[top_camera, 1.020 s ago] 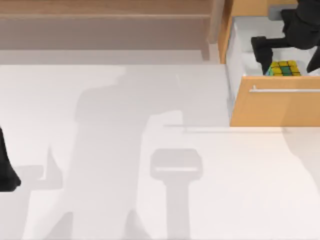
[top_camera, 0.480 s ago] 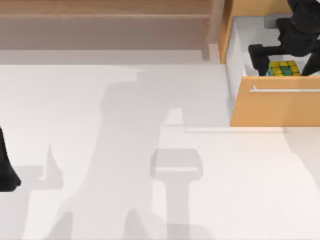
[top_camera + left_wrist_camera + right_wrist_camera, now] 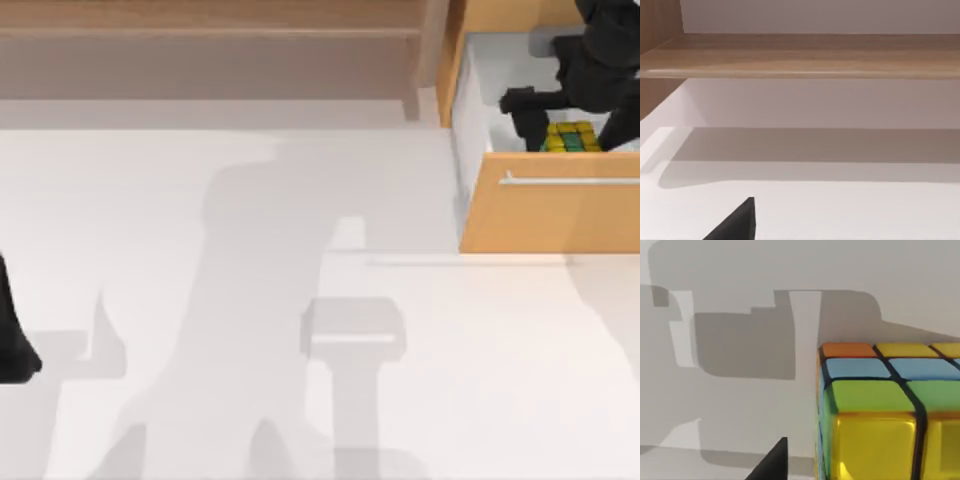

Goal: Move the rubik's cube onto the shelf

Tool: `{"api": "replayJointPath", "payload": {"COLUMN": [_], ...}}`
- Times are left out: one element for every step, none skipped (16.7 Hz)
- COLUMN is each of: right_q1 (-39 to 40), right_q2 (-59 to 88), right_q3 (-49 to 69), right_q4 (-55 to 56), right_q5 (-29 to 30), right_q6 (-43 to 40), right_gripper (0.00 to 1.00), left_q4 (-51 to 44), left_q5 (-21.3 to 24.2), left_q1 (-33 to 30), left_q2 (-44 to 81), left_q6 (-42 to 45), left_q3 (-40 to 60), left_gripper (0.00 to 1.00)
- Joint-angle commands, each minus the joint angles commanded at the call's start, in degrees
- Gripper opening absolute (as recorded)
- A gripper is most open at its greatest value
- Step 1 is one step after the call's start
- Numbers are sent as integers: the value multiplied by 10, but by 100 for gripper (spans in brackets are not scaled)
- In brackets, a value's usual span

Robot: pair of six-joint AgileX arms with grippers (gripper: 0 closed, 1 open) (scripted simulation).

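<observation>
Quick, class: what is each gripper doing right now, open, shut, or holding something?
Left gripper: parked at the table's left edge; cannot be told.
Right gripper: open, fingers either side of the rubik's cube in the drawer, not holding it.

Right pincer [image 3: 572,118] lowered, spread (left parked)

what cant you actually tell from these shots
- Whether the right claw is touching the rubik's cube: in the top view the open drawer's front hides its fingertips.
- The cube's far side: cut off by the right wrist view's edge.
- The left claw: a dark tip at the left wrist view's edge.
- The shelf: its far part runs past the top view's edge.
</observation>
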Motion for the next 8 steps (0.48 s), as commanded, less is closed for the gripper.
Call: {"api": "replayJointPath", "payload": {"right_q1": [0, 0, 0, 0, 0, 0, 0, 0], "right_q2": [0, 0, 0, 0, 0, 0, 0, 0], "right_q3": [0, 0, 0, 0, 0, 0, 0, 0], "right_q4": [0, 0, 0, 0, 0, 0, 0, 0], "right_q5": [0, 0, 0, 0, 0, 0, 0, 0], "right_q6": [0, 0, 0, 0, 0, 0, 0, 0], "right_gripper": [55, 47, 40, 32, 25, 17, 10, 2], "left_q4": [0, 0, 0, 0, 0, 0, 0, 0], "left_q5": [0, 0, 0, 0, 0, 0, 0, 0], "left_q1": [0, 0, 0, 0, 0, 0, 0, 0], "left_q2": [0, 0, 0, 0, 0, 0, 0, 0], "left_q6": [0, 0, 0, 0, 0, 0, 0, 0], "left_q3": [0, 0, 0, 0, 0, 0, 0, 0], "left_gripper": [100, 100, 100, 100, 100, 100, 100, 100]}}
